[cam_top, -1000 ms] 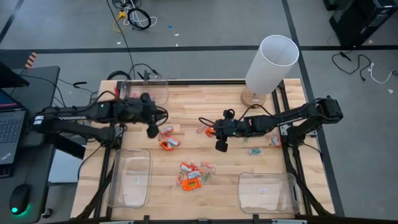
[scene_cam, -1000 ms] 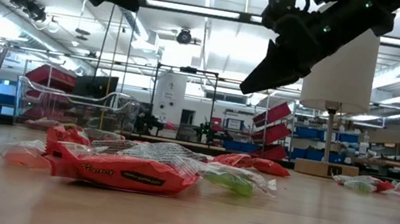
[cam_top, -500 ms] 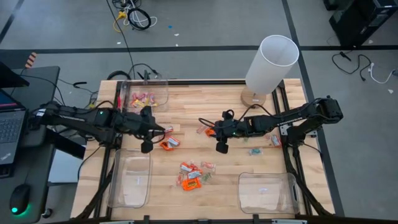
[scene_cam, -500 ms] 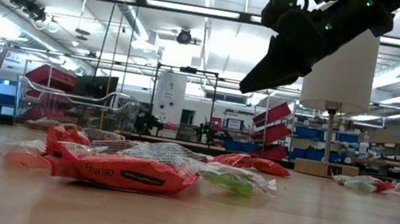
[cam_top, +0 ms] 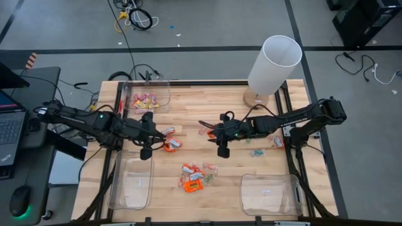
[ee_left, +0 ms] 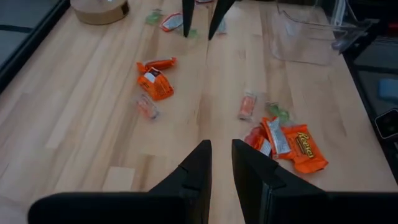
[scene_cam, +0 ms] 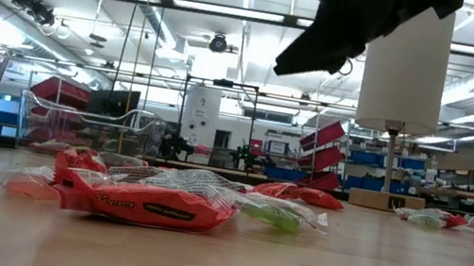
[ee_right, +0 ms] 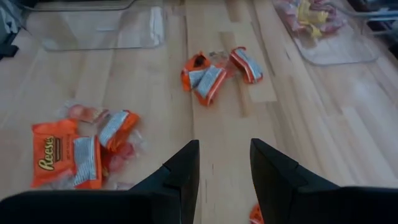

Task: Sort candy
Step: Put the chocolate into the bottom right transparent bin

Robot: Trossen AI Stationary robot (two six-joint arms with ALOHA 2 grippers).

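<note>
Vs a second ago: left gripper [cam_top: 145,152] has pulled away from the bin [cam_top: 146,97] at top left of the high view, which now shows pink/yellow candy [cam_top: 143,100] inside; it has dropped toward mid-left, beside the orange candy pair [cam_top: 170,145]. Right gripper [cam_top: 221,150] has risen a little and shifted slightly, near frame centre. Left arm reaches in from the left edge, fingers [ee_left: 198,171] a narrow gap apart, nothing between them. Right arm stretches in from the right edge, fingers [ee_right: 181,174] wider apart, also empty, near an orange candy. Main candy cluster [cam_top: 195,176] sits lower centre; a few loose pieces [cam_top: 267,145] lie centre right. Two clear bins at bottom left [cam_top: 132,182] and bottom right [cam_top: 271,194].
</note>
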